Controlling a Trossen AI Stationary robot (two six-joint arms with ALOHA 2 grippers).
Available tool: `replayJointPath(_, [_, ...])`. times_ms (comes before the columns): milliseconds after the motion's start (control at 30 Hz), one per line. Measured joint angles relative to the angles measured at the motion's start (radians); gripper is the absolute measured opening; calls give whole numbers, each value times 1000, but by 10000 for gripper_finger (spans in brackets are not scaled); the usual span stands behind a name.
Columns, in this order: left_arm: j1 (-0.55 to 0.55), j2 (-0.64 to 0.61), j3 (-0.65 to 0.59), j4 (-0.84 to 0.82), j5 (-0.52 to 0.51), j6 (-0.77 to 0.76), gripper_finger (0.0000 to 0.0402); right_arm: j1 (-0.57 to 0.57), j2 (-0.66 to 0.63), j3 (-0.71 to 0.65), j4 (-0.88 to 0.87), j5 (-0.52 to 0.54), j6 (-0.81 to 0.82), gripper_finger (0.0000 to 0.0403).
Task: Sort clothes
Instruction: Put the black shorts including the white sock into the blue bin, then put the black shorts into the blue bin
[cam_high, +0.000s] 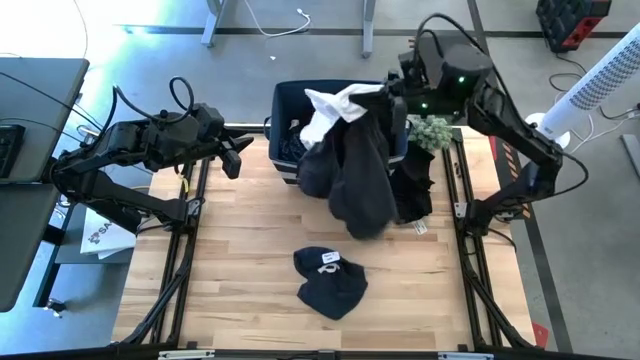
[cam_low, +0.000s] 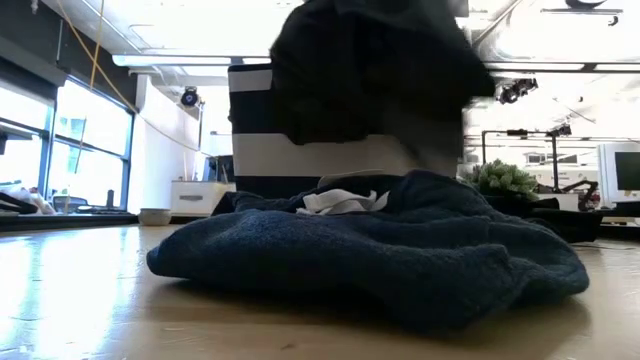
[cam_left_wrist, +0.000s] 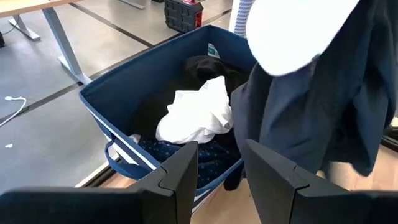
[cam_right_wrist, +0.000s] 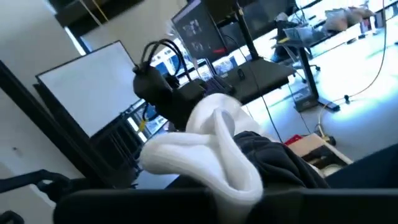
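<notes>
My right gripper (cam_high: 392, 92) is above the dark blue bin (cam_high: 285, 95) at the table's far middle, shut on a bunch of clothes: a white garment (cam_high: 330, 108) and large black garments (cam_high: 360, 170) that hang over the bin's near side. My left gripper (cam_left_wrist: 221, 168) is open and empty, just left of the bin (cam_left_wrist: 124, 81). Inside the bin lie a white shirt (cam_left_wrist: 196, 115), a navy dotted piece (cam_left_wrist: 186, 152) and a black piece (cam_left_wrist: 208, 65). A dark navy garment (cam_high: 330, 282) with a white label lies flat on the table's near middle. My right gripper holds the bunch at its top, where the white garment (cam_right_wrist: 205, 155) and the black cloth (cam_right_wrist: 280, 158) gather in front of the fingers; the cloth hides the fingers themselves. Several layers are in the hold. The black garments (cam_left_wrist: 311, 106) hang slack below the gripper; whether their lower ends touch the table, I cannot tell.
Another black garment (cam_high: 415, 190) lies on the table at the bin's right. A green bushy object (cam_high: 430, 130) sits beyond it at the right rail. Bare wood lies between the bin and the navy garment (cam_low: 380, 250) and along the left side.
</notes>
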Motion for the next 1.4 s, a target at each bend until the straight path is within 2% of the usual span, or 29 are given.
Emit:
replayJointPath(133, [0, 0, 0, 0, 0, 0, 126, -23, 20, 6, -35, 7, -15, 8])
replayJointPath(200, [0, 0, 0, 0, -2, 0, 126, -34, 35, 6, -84, 75, -15, 8])
replayJointPath(333, [0, 0, 0, 0, -3, 0, 126, -61, 78, 6, -172, 285, 22, 11])
replayJointPath(400, [0, 0, 0, 0, -2, -1, 126, -81, 101, 6, -172, 318, 26, 24])
replayJointPath(533, [0, 0, 0, 0, -2, -1, 126, -117, 126, 6, -144, 301, 57, 84])
replayJointPath(767, [0, 0, 0, 0, -2, -1, 126, -149, 136, 6, -137, 163, 81, 225])
replayJointPath(900, [0, 0, 0, 0, -2, -1, 126, -154, 131, 6, -241, 81, 85, 268])
replayJointPath(1100, [0, 0, 0, 0, -2, 0, 126, -93, 142, 6, -669, 67, 27, 274])
replayJointPath(1200, [0, 0, 0, 0, -2, 0, 126, -35, 180, 5, -836, 173, -29, 275])
replayJointPath(1300, [0, 0, 0, 0, -3, 0, 126, -1, 237, 5, -848, 241, -91, 268])
replayJointPath(1400, [0, 0, 0, 0, -3, 0, 126, -1, 310, 5, -813, 245, -102, 224])
